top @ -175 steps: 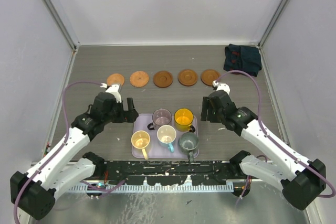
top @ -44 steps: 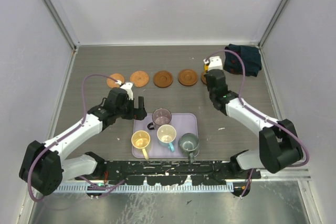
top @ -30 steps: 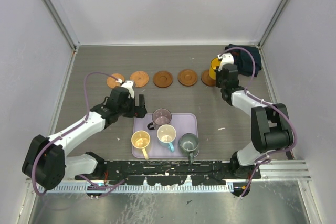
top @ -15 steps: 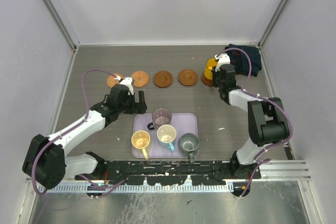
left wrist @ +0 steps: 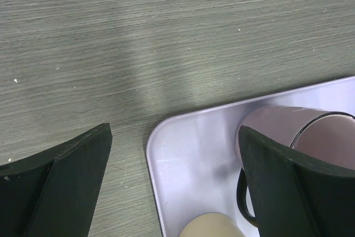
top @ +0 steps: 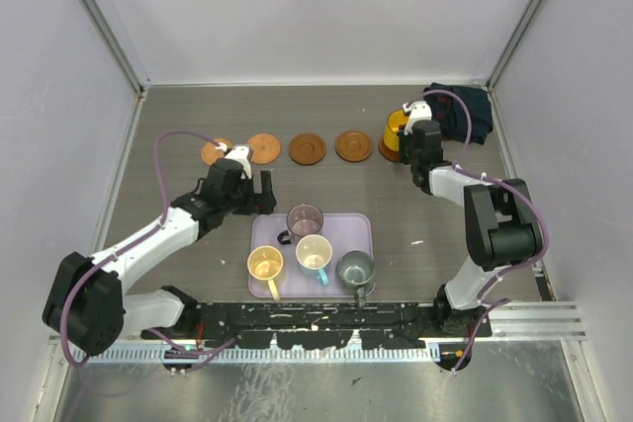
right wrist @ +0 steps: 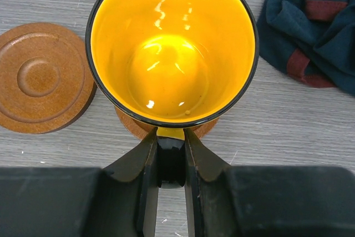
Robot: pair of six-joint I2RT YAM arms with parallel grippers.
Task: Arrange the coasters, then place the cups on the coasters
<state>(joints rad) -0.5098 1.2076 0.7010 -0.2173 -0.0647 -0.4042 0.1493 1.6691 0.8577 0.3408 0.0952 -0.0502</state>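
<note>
The right gripper [right wrist: 171, 156], jaws narrowed onto the handle, holds the yellow-orange cup [right wrist: 172, 54] over the end coaster [right wrist: 128, 124] near the far right corner of the table [top: 198, 106], just beside a dark cloth [right wrist: 310, 31]. Whether its base has touched down cannot be told. The disc peeks out only on the near side, so the cup looks set a shade too far back. A good placement would likely bring it level and centred before the jaws part, keeping clear of the neighbouring coaster [right wrist: 41, 79]. Four coasters in the row along the far side stand bare. The left gripper [left wrist: 175, 131] hangs wide open over the far left corner of the lavender tray [left wrist: 183, 154]. The tray carries four cups: the purple cup [top: 304, 217], cream-yellow cup [top: 265, 264], white cup [top: 315, 254] with a blue handle, and grey-green cup [top: 354, 267].
</note>
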